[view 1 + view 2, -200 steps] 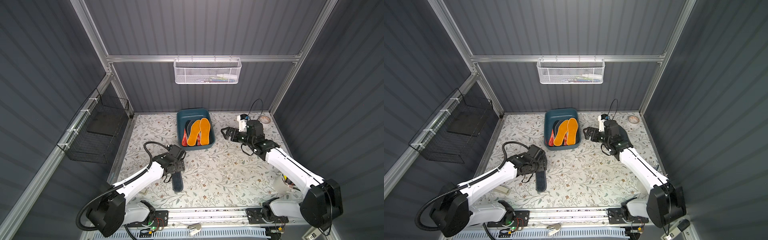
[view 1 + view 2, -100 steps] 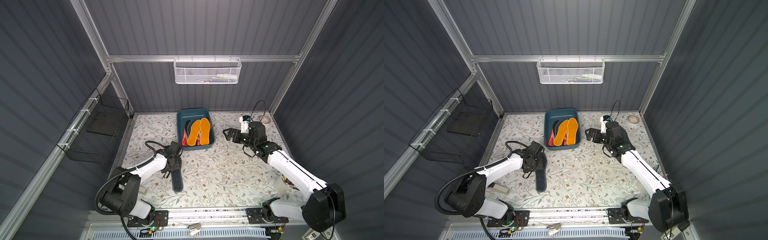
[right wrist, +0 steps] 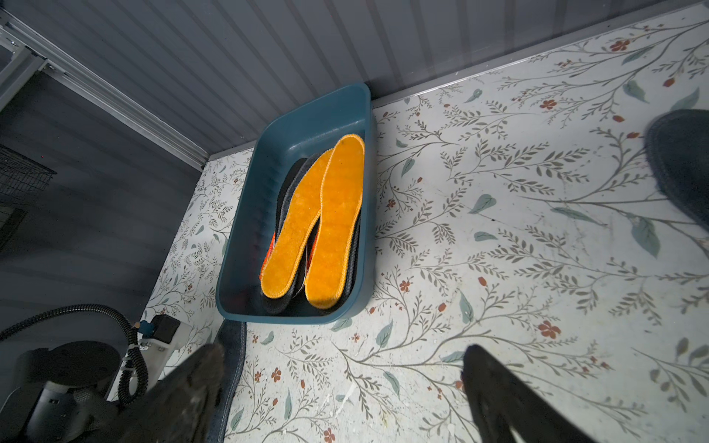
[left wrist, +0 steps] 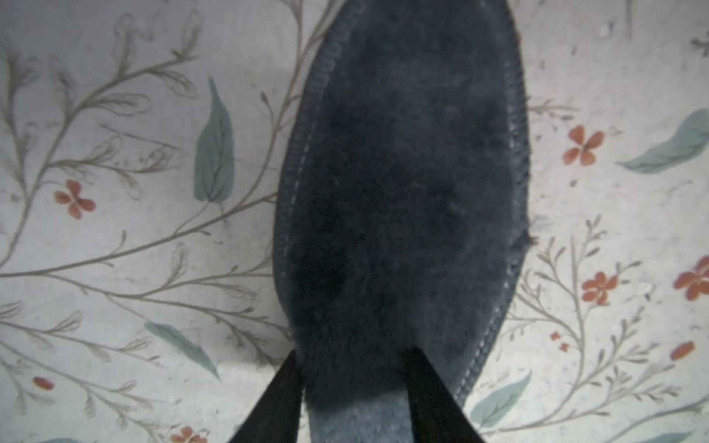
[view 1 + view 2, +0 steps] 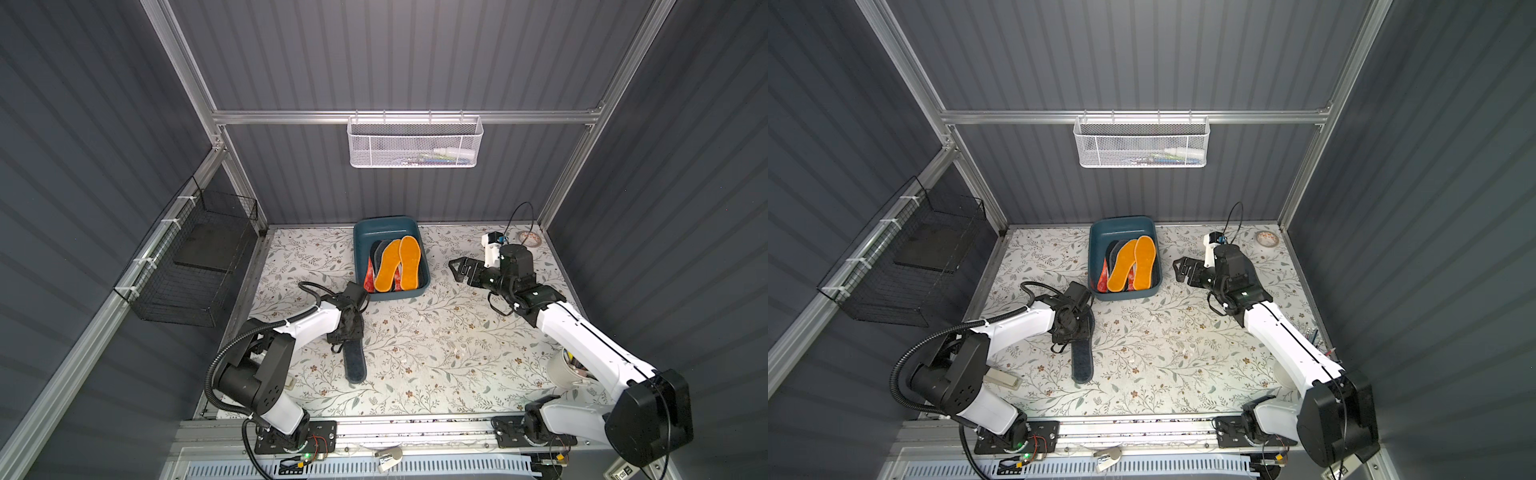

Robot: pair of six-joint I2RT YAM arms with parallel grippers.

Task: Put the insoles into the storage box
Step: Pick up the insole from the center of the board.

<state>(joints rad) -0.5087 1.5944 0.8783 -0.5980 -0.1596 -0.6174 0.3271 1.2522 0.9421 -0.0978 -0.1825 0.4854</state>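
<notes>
Your left jaws have just narrowed onto the dark grey-blue insole [image 5: 356, 368], on the surface [image 5: 436, 340] at six-to-seven o'clock from the storage box [image 5: 386, 230] — gripped yet, you can't tell — right jaws wide apart; lift likely next.

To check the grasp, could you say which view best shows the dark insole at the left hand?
Left wrist view: the dark insole fills it, between the left hand's fingers. Both top views show it partly under that arm; the right wrist view only an edge.
</notes>
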